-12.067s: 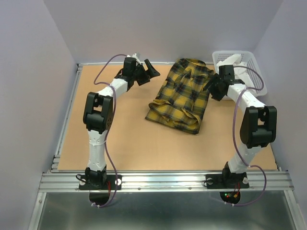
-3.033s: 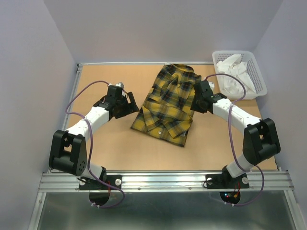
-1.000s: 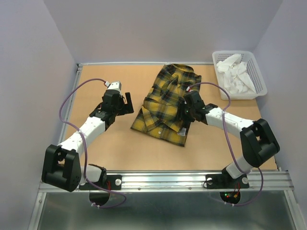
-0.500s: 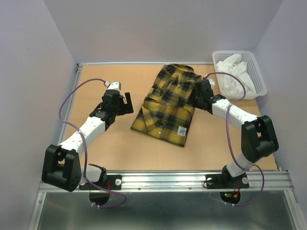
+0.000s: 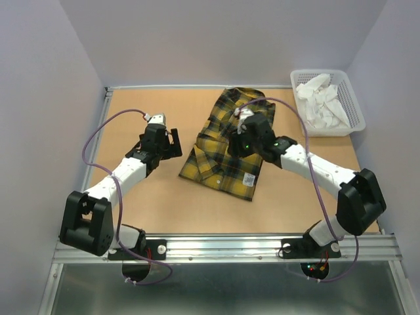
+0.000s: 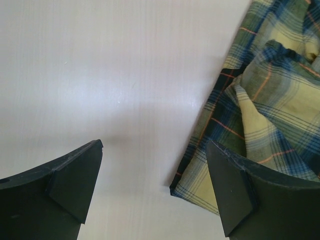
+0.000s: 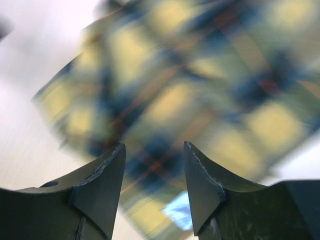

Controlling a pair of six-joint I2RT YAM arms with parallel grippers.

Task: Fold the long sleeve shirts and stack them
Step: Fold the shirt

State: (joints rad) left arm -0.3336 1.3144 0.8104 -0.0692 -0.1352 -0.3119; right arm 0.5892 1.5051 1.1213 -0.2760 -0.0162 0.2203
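The yellow and dark plaid long sleeve shirt lies folded in the middle of the table, collar toward the back, with a white label showing near its front right corner. My right gripper hovers over the shirt's middle; in the right wrist view the gripper is open and empty above the blurred plaid. My left gripper is open beside the shirt's left edge. In the left wrist view the gripper holds nothing, and the shirt's corner lies by its right finger.
A white basket with white cloth in it stands at the back right corner. Bare brown tabletop lies in front of the shirt and to its left. Walls close in the table on three sides.
My right gripper has swung left from the shirt's right edge to over its middle. The left arm has moved left and toward the front. The shirt lies as before.
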